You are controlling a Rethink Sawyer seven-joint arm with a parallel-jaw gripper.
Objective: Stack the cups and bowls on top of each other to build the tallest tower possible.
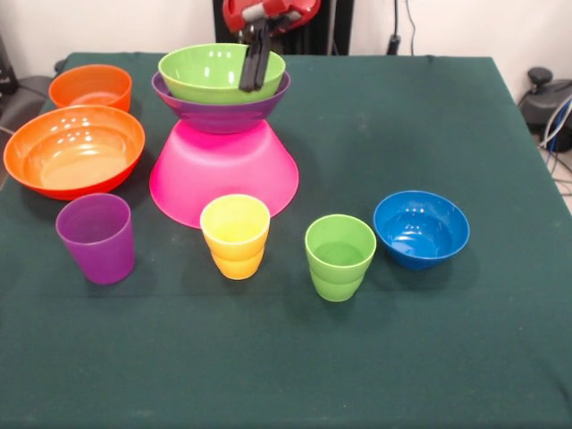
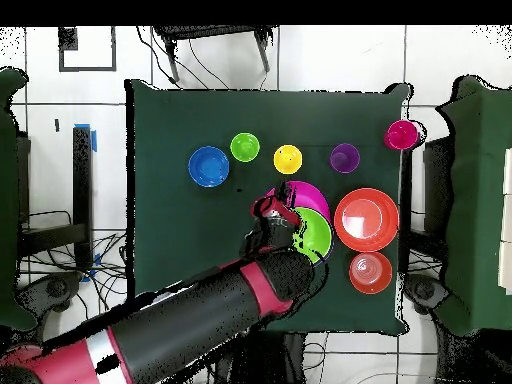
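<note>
The tower stands at the table's back left: an inverted pink bowl (image 1: 223, 174), a purple bowl (image 1: 221, 109) on it, and a lime green bowl (image 1: 210, 71) on top. My gripper (image 1: 254, 82) hangs over the green bowl's right rim, with its black fingers close together on that rim. From overhead the gripper (image 2: 272, 212) sits at the left side of the green bowl (image 2: 316, 235). The purple cup (image 1: 96, 237), yellow cup (image 1: 235, 235) and green cup (image 1: 340, 256) stand in a row in front. The pink cup (image 2: 402, 133) shows only in the overhead view, at a table corner.
A large orange bowl (image 1: 74, 150) and a small orange bowl (image 1: 90, 87) sit left of the tower. A small blue bowl (image 1: 421, 228) sits right of the green cup. The green tablecloth (image 1: 429, 116) covers the table. Cables and chairs surround the table.
</note>
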